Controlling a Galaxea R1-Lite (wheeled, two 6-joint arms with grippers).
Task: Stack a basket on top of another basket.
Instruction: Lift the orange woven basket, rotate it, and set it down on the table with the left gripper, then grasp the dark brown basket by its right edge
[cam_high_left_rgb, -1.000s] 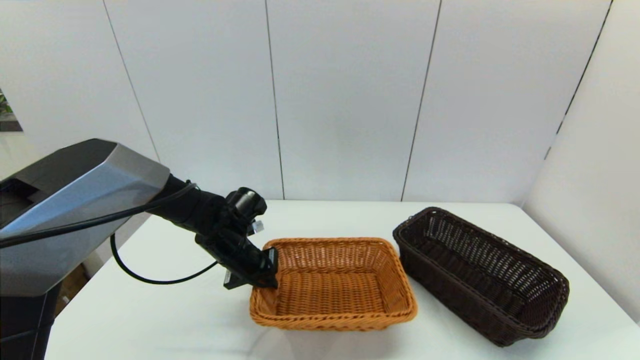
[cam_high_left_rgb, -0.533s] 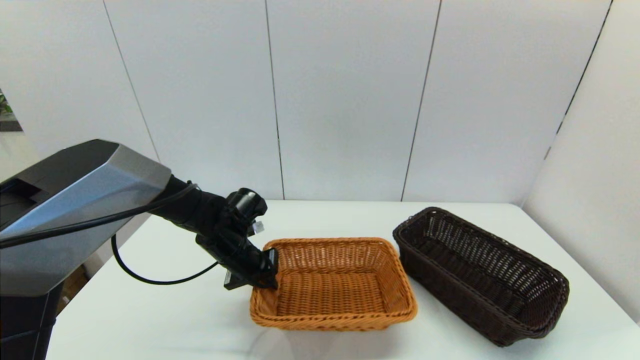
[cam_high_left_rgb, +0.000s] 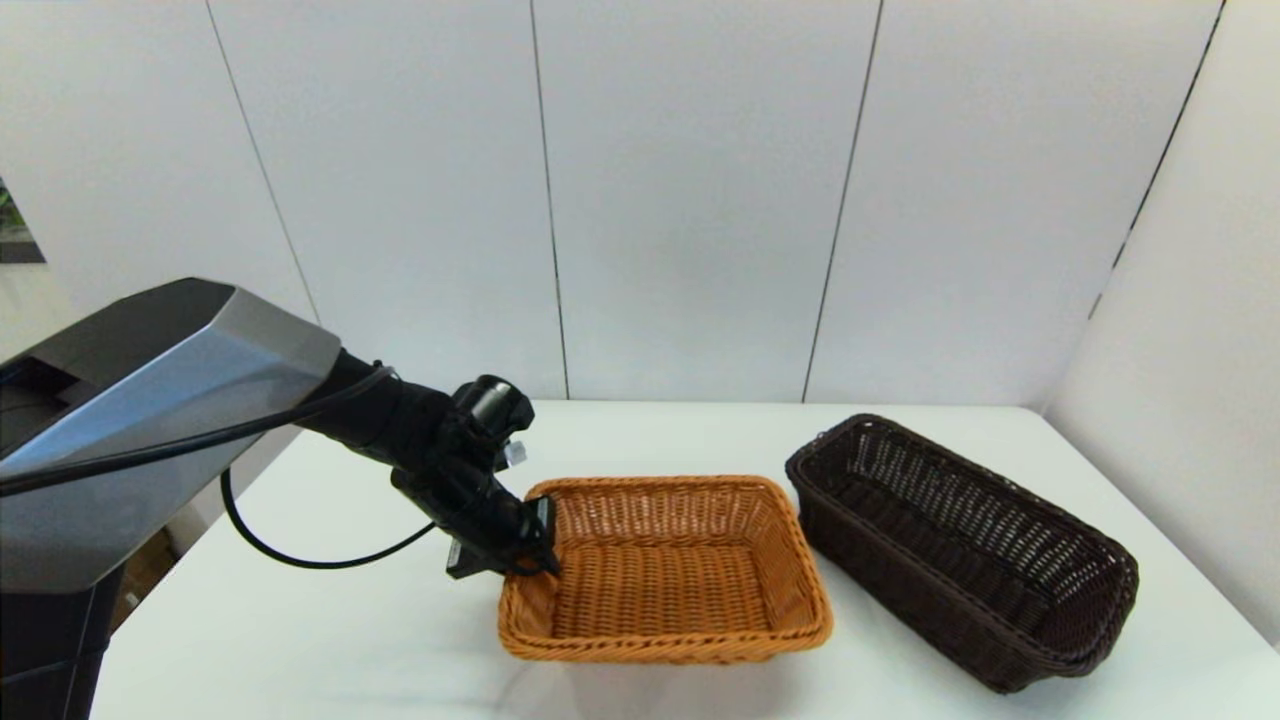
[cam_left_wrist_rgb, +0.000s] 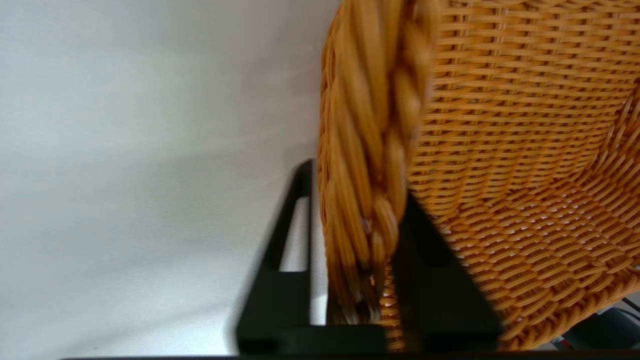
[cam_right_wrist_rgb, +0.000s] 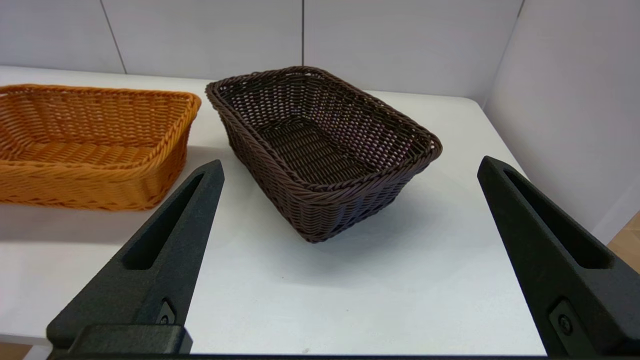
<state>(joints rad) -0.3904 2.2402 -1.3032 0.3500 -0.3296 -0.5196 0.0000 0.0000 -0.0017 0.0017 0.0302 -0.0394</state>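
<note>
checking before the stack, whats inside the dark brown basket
Nothing: the dark brown basket shows only its bare woven floor. A strip of floor behind its near wall is hidden. The left claw is letting go of the orange-tan basket.

Tan basket (cam_high_left_rgb: 665, 570): orange-tan rectangular wicker, sloping sides, braided rim, empty, mouth up, at the table's middle; the left end of its rim sits between two black fingers (cam_left_wrist_rgb: 435, 280) that are opening, and the basket rests on the table. Dark basket (cam_high_left_rgb: 960, 545): dark brown, almost black, open-weave rectangular wicker with braided rim, empty, upright on the table, just to the right of the tan basket, apart from it and angled diagonally.
</note>
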